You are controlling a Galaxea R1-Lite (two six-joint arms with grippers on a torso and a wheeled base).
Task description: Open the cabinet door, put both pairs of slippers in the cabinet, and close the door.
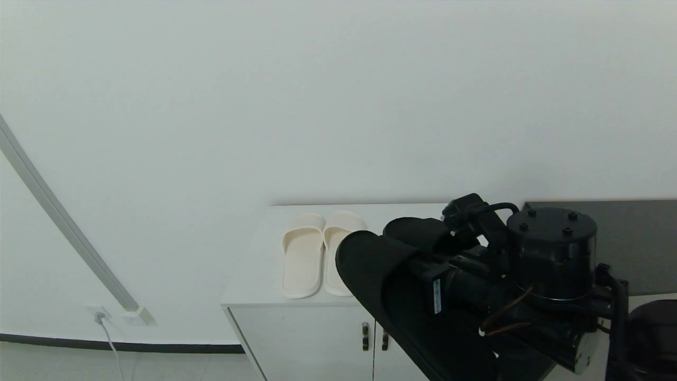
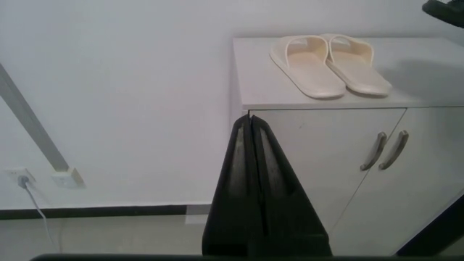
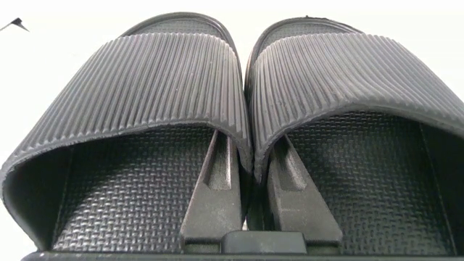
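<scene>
The black slippers [image 1: 370, 270] are held off the ground by the right gripper [image 3: 251, 156]. One finger sits inside each slipper, and the two inner side walls are clamped between them. In the right wrist view we look under both ribbed straps from the heel side. The pair's long axis runs in line with the gripper, toes pointing away from it toward the wall. The heels are cut off at the picture's edge.

In the head view the pair overlaps the near edge of the right white slipper and part of the cabinet [image 1: 254, 280].

The white slippers [image 1: 317, 254] lie side by side on the cabinet top, toes toward the wall, heels at the front edge. Both doors are closed, with the handles [image 2: 384, 150] adjacent.

The left gripper [image 2: 251, 123] has its fingers pressed together, holding nothing, and is seen against the cabinet's left front corner.
</scene>
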